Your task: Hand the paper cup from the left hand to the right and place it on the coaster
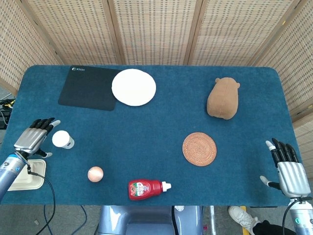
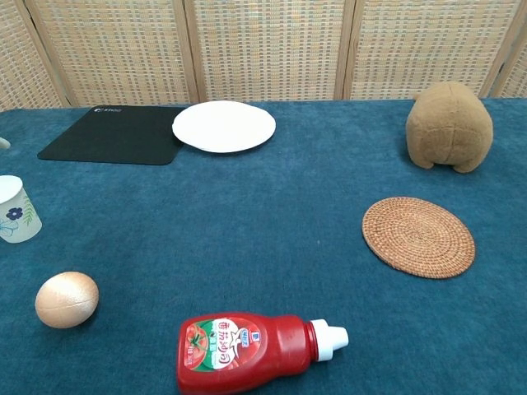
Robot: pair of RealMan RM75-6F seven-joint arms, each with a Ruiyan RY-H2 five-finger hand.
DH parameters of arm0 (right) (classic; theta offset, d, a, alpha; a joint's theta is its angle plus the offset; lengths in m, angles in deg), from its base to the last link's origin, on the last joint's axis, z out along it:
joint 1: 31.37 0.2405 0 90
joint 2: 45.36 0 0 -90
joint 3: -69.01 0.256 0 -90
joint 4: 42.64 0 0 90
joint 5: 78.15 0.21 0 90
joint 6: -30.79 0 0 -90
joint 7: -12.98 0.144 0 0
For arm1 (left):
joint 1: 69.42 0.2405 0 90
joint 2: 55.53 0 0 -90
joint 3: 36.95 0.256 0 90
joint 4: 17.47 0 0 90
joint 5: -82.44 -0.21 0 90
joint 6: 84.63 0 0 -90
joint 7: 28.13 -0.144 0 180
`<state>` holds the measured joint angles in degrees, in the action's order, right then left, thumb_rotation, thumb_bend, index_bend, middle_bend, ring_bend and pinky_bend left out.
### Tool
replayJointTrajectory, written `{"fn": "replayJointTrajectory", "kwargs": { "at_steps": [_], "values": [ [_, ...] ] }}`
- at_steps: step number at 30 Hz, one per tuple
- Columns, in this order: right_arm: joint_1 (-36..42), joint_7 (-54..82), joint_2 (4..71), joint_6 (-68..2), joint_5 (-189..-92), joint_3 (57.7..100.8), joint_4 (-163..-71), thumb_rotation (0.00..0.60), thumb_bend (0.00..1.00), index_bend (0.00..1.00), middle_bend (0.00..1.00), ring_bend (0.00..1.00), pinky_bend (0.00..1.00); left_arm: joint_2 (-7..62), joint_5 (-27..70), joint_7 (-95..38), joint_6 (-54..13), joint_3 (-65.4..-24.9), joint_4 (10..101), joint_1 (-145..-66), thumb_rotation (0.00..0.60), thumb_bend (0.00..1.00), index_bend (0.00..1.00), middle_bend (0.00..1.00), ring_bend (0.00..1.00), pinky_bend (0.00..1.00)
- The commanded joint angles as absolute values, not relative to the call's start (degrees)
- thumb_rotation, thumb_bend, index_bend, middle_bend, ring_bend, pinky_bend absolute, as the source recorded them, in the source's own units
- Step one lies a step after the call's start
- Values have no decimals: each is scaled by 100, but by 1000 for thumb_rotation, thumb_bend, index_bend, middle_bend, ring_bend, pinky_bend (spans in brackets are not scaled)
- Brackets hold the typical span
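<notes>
A white paper cup [image 1: 62, 139] with a small flower print [image 2: 16, 210] stands upright on the blue cloth at the left. My left hand [image 1: 33, 139] is just left of the cup, fingers spread, holding nothing and a little apart from it. The round woven coaster [image 1: 199, 149] [image 2: 418, 236] lies bare at the right of centre. Off the table's right front corner my right hand [image 1: 287, 169] is open and empty. The chest view shows only a sliver of a fingertip of the left hand [image 2: 3, 144] at its left edge.
A red ketchup bottle [image 1: 145, 188] lies on its side near the front edge, with a wooden egg [image 1: 95, 174] to its left. At the back are a black mat [image 1: 89, 88], a white plate [image 1: 133, 87] and a brown plush toy [image 1: 223, 98]. A beige tray [image 1: 30, 175] sits at the front-left corner.
</notes>
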<state>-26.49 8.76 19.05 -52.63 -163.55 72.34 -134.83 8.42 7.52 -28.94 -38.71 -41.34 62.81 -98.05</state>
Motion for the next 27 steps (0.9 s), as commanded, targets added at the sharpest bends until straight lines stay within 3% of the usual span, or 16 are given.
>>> {"fn": "replayJointTrajectory", "kwargs": {
  "at_steps": [1, 11, 21, 27],
  "values": [
    [-2654, 909, 1897, -5270, -16353, 7236, -13480, 600, 15, 0, 0, 0, 0, 953, 886, -3055, -4035, -4141, 6230, -9924, 600, 44, 85, 0, 0, 0],
    [-2662, 1070, 1877, -5275, -16330, 7255, -13437, 600, 16, 0, 0, 0, 0, 1130, 1476, -3646, -4425, -4123, 6211, -10221, 600, 51, 103, 0, 0, 0],
    [-2671, 1209, 1863, -5271, -16279, 7281, -13396, 600, 16, 0, 0, 0, 0, 1341, 1883, -3964, -4536, -4089, 6107, -10424, 600, 106, 292, 0, 0, 0],
    [-2676, 1244, 1868, -5286, -16284, 7286, -13377, 600, 17, 0, 0, 0, 0, 1347, 1947, -4082, -4481, -3996, 6132, -10437, 600, 132, 321, 0, 0, 0]
  ]
}}
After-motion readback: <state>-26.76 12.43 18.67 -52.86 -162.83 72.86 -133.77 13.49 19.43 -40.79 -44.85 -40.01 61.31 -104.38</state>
